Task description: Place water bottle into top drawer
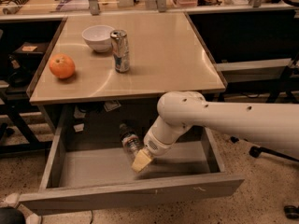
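The step in hand looks like the release. The claw (pixel 141 160) is low inside the open top drawer (pixel 131 193), closed on the lower end of the water bottle (pixel 129 140), which leans with its cap toward the drawer's back, under the worktop (pixel 163 55). Best to lower until the bottle rests on the drawer floor, then open gently and lift clear, since it could roll. The bottle is small, clear, crinkly plastic with a pale label band.

orange (pixel 61 66), bowl (pixel 98 36), can (pixel 121 51) on tbl (pixel 173 55)
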Tool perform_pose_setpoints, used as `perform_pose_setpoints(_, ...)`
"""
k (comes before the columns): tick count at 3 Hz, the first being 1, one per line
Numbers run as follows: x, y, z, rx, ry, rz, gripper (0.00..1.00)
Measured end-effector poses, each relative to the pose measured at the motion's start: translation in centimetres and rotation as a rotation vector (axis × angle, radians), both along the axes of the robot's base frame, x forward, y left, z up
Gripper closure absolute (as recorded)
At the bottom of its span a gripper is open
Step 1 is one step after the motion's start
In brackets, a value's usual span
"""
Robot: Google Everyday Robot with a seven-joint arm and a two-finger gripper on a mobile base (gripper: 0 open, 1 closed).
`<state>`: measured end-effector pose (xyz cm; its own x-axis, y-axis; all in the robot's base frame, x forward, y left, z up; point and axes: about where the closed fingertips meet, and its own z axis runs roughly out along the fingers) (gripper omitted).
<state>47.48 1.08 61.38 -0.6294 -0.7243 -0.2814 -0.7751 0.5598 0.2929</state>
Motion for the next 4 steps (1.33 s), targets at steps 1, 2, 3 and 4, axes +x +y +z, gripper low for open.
perform_pose_setpoints(1,0.02,0.01,-0.09,0.002,0.000,0.000,0.83)
perform_pose_setpoints(2,0.02,0.01,-0.09,0.002,0.000,0.000,0.60)
perform_pose_setpoints(3,0.01,0.01,-0.09,0.002,0.000,0.000,0.37)
perform_pose_setpoints(4,0.01,0.01,-0.09,0.002,0.000,0.000,0.13)
